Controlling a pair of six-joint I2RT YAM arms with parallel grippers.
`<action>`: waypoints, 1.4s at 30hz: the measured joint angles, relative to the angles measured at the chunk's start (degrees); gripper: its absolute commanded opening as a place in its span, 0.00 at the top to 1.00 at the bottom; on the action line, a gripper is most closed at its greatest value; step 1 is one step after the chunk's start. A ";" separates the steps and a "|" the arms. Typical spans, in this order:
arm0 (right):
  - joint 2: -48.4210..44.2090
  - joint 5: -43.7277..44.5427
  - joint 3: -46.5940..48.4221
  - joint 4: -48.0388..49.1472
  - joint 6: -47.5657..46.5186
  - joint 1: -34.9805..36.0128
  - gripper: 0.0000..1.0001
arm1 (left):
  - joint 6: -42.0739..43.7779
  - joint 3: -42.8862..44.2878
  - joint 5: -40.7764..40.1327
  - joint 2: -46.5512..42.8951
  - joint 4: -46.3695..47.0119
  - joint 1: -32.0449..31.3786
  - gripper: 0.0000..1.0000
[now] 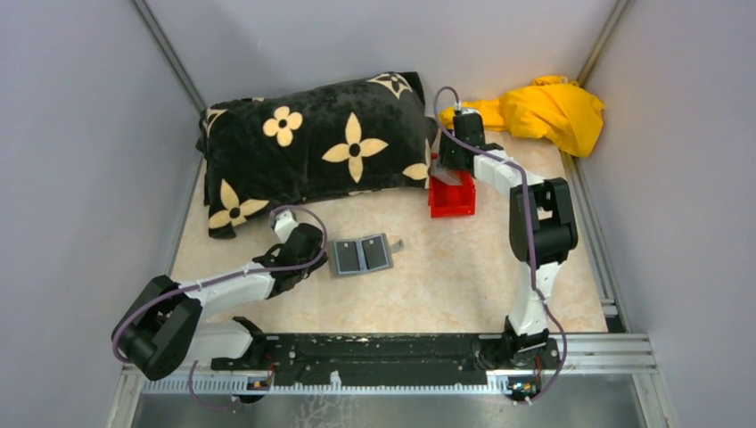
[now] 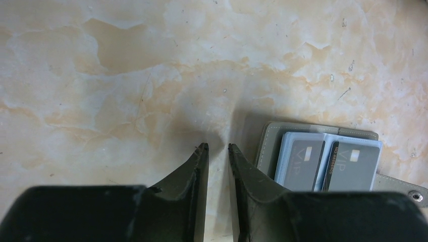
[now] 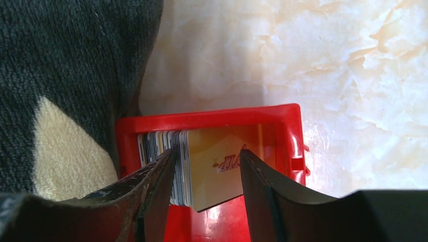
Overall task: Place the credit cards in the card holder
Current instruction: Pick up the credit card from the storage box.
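The card holder [image 1: 361,255] lies open on the marble table, with two dark grey cards [image 2: 303,165] in its clear sleeves; its grey cover [image 2: 266,146] shows in the left wrist view. My left gripper [image 2: 217,147] is just left of it, low over the table, empty, its jaws a narrow gap apart. The rest of the credit cards [image 3: 184,166] stand in a stack in the red bin [image 3: 282,113], a tan-yellow one [image 3: 222,171] in front. My right gripper [image 3: 207,154] is open and straddles part of the stack, the left finger among the cards.
A black pillow with cream flowers [image 1: 312,147] lies at the back left, touching the red bin's [image 1: 452,201] left side. A yellow cloth [image 1: 544,111] is bunched at the back right. Grey walls enclose the table. A metal rail [image 1: 383,352] runs along the near edge.
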 measured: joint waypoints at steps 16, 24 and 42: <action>0.39 -3.74 0.70 -0.42 1.42 -0.39 0.73 | -0.02 -0.48 0.02 -0.55 -0.02 0.00 0.72; 0.11 -3.82 0.70 -1.07 1.42 -0.13 0.73 | -0.02 -0.76 0.04 -0.63 0.55 0.00 0.72; -1.33 -3.69 0.74 -4.46 1.44 1.64 0.77 | -0.04 -2.08 0.50 -2.27 0.85 0.00 0.72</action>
